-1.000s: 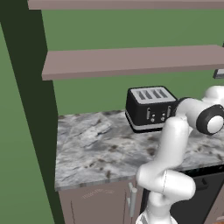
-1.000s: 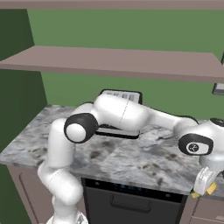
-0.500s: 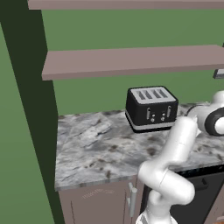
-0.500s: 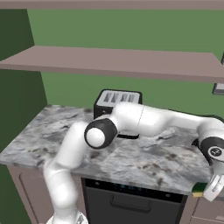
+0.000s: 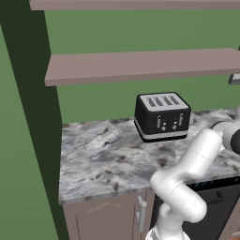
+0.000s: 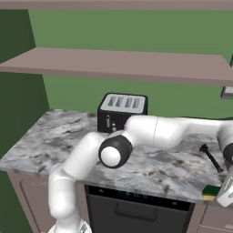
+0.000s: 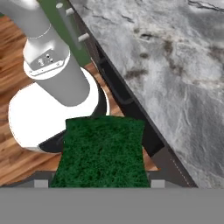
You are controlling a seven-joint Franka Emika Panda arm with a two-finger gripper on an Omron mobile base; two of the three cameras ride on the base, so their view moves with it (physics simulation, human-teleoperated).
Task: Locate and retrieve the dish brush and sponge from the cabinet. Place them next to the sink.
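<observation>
Overhead, the cabinet (image 5: 140, 65) spans the upper half of both base views as flat mauve-brown boards against a green back, with its dark green side panel at the left. Below it, the grey marbled counter (image 5: 103, 154) fills the middle of each frame. A black four-slot toaster (image 5: 162, 116) stands upright at the counter's rear, right of centre in the left base view and about at the centre in the right base view. The white arm crosses the right base view from lower left to the right edge. The dish brush (image 6: 210, 157) lies flat on the counter at the right of that view, head toward the wall. The sponge (image 6: 211, 192) sits at the lower right, at the counter's front edge; in the hand view its green top fills the lower centre. The gripper (image 7: 99, 183) holds it there; its fingertips are hidden, so whether the jaws are clamped cannot be told.
</observation>
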